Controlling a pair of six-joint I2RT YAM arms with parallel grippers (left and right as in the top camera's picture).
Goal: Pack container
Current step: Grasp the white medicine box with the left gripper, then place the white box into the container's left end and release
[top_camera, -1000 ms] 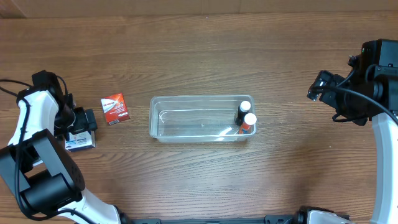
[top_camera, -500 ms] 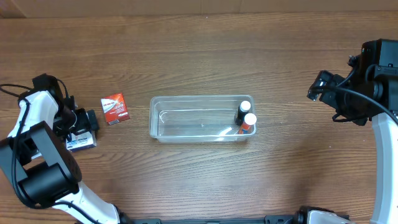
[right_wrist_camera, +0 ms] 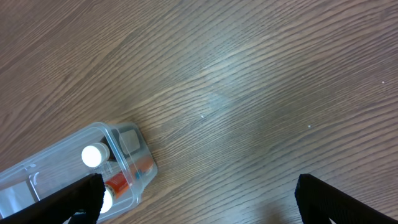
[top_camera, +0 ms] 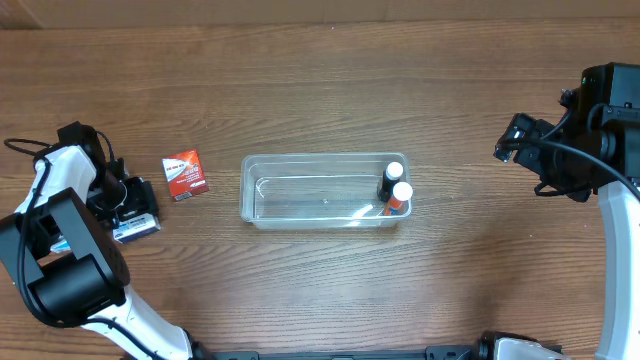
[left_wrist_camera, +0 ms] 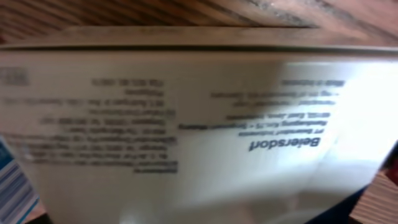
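Observation:
The clear plastic container (top_camera: 300, 190) sits at the table's middle. A black bottle (top_camera: 392, 174) and an orange bottle (top_camera: 400, 194), both white-capped, stand in its right end; they also show in the right wrist view (right_wrist_camera: 94, 155). My left gripper (top_camera: 128, 205) is at the far left, closing on a white and blue box (top_camera: 138, 227), whose printed face (left_wrist_camera: 199, 124) fills the left wrist view and hides the fingers. My right gripper (top_camera: 512, 140) hovers open and empty (right_wrist_camera: 202, 199) to the right of the container (right_wrist_camera: 134, 174).
A small red box (top_camera: 185, 173) lies flat between my left gripper and the container's left end. The table is brown wood. My right arm's body is at the right edge.
My left gripper has turned slightly and the white and blue box has tilted and shifted a little right with it. The right arm, container and red box have not moved.

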